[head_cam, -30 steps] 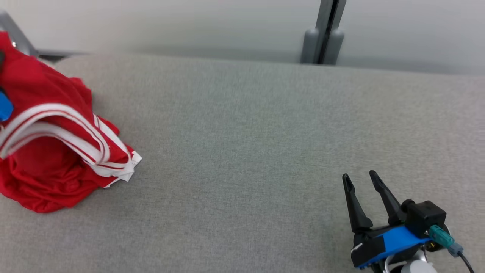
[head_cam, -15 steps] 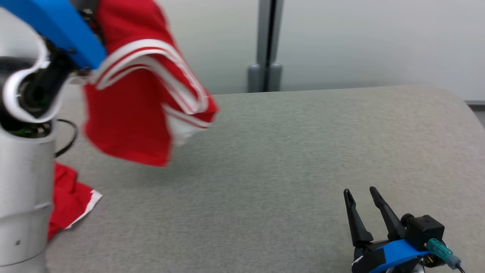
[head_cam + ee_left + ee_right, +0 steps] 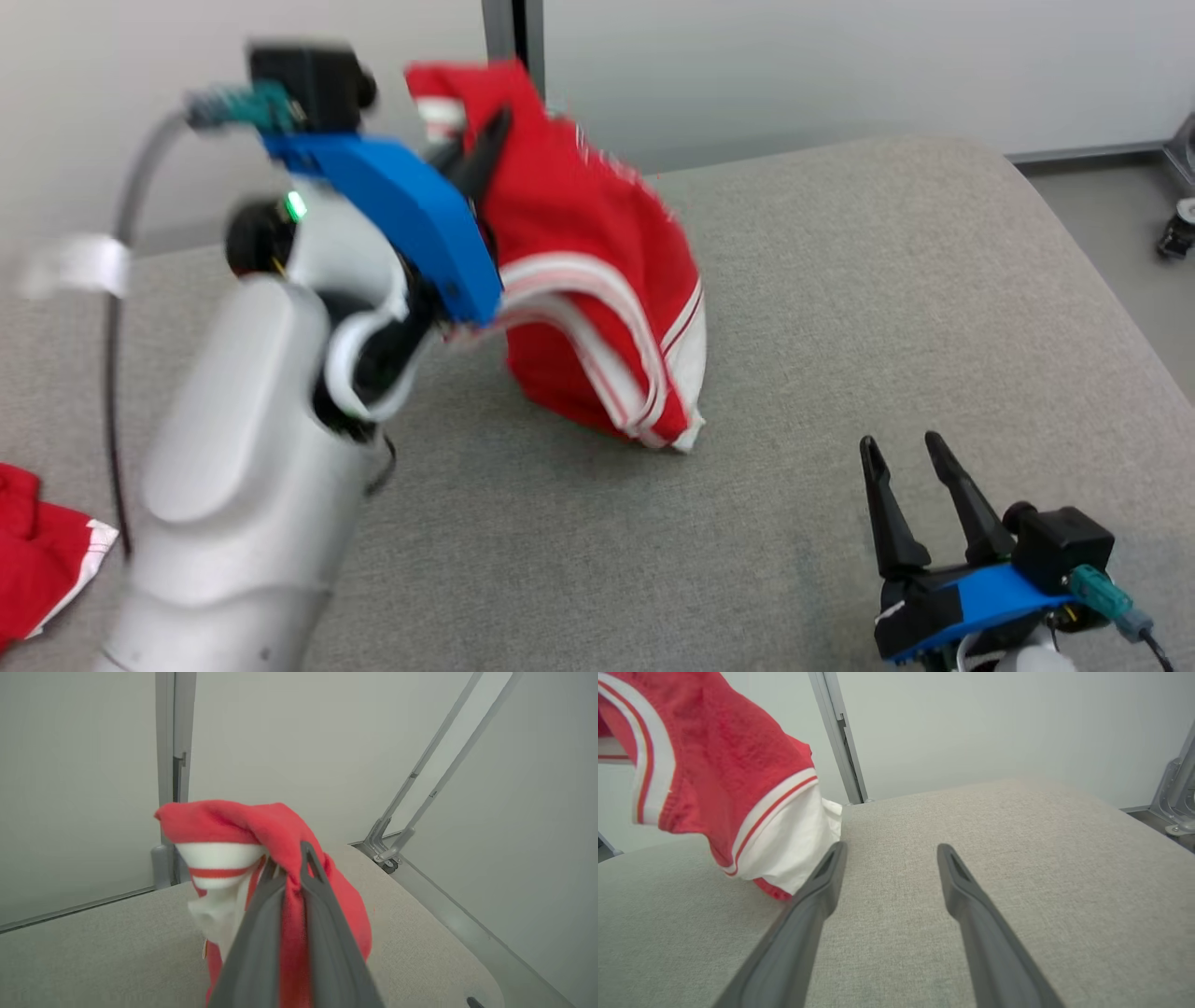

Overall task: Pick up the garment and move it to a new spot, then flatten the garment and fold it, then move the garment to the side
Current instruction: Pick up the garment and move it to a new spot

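While the left tool sits high in the upper left of centre of the head view, its dark fingers are clenched on a bunch of the garment. The left wrist view confirms it: both fingers are pressed together with red cloth pinched between them, and a fold flops over the tips.

Garment: red, with white bands and thin red stripes along the edges. It hangs from the left tool down toward the middle of the frame. Its lowest corner, white-edged, looks to touch the table, though blur there leaves that uncertain. In the right wrist view the garment fills the upper left, with a white panel at its lower end just above the grey surface.

Left arm: pale silver forearm and blue wrist bracket, running from the bottom left of the head view up to the grip. It is blurred.

Right tool: lower right of the head view, low over the table, fingers spread apart and holding nothing. Its own wrist view shows bare grey cloth between the two fingers, and the left-hand finger crosses in front of the garment's lower edge.

Table: grey woven covering, rounded corner at the upper right.

Second scrap of red cloth with a white edge lies flat at the lower left edge of the head view. I cannot tell whether it joins the held piece.

Behind the table: a pale wall and a grey upright post at top centre.
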Robot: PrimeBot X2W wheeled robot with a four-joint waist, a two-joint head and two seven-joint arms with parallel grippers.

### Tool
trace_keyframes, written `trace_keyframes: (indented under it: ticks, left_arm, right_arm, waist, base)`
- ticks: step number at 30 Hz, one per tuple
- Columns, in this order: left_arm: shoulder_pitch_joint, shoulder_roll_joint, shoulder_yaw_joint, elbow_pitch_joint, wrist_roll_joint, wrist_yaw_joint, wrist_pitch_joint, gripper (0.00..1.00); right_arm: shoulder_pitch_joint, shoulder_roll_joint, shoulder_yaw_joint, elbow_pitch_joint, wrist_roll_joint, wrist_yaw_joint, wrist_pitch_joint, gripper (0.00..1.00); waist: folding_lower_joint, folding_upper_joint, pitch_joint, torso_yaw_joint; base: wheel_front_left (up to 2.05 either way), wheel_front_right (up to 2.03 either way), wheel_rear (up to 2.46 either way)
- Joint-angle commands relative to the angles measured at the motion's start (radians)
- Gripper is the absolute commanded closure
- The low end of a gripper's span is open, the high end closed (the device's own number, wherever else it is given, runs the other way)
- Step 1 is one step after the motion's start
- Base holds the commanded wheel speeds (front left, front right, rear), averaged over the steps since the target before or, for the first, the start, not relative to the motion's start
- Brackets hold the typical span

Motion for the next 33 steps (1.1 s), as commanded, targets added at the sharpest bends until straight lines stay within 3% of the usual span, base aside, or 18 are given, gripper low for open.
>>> trace_keyframes:
  ticks: [1,8,11,12,21,33]
  left_arm:
    - [0.027,-0.006,-0.010,0.023,0.008,0.000,-0.017,1.00]
    - [0.154,-0.059,-0.078,0.261,0.070,-0.005,-0.183,1.00]
    - [0.173,-0.069,-0.106,0.340,0.101,-0.004,-0.249,0.07]
    - [0.178,-0.075,-0.112,0.360,0.105,-0.005,-0.267,0.00]
    - [0.188,-0.080,-0.070,0.366,0.105,-0.002,-0.507,0.00]
    - [0.425,0.065,-0.039,0.199,0.181,0.046,-0.718,0.00]
  right_arm:
    - [-0.018,-0.005,0.001,-0.005,0.006,0.000,-0.007,0.00]
    - [-0.046,-0.005,0.000,-0.001,0.006,0.000,-0.010,0.00]
    - [-0.047,-0.005,-0.012,0.002,0.002,0.000,-0.012,0.00]
    - [-0.048,-0.005,-0.018,0.003,0.001,0.000,-0.013,0.00]
    - [-0.024,-0.005,-0.031,0.007,-0.008,0.000,-0.012,0.00]
    - [0.024,-0.005,-0.077,-0.009,-0.025,0.000,0.016,0.00]
  waist:
    - [-0.0001,0.0000,0.007,-0.003]
    - [-0.0001,0.0000,0.045,-0.023]
    - [-0.0001,0.0000,0.049,-0.017]
    - [-0.0001,0.0000,0.050,-0.012]
    - [-0.0001,0.0000,0.019,0.070]
    - [-0.0001,0.0000,-0.053,0.165]
  base:
    - [0.00,0.00,0.00]
    - [0.00,0.00,0.00]
    - [0.00,0.00,0.00]
    - [0.00,0.00,0.00]
    - [0.00,0.00,0.00]
    - [0.00,0.00,0.00]
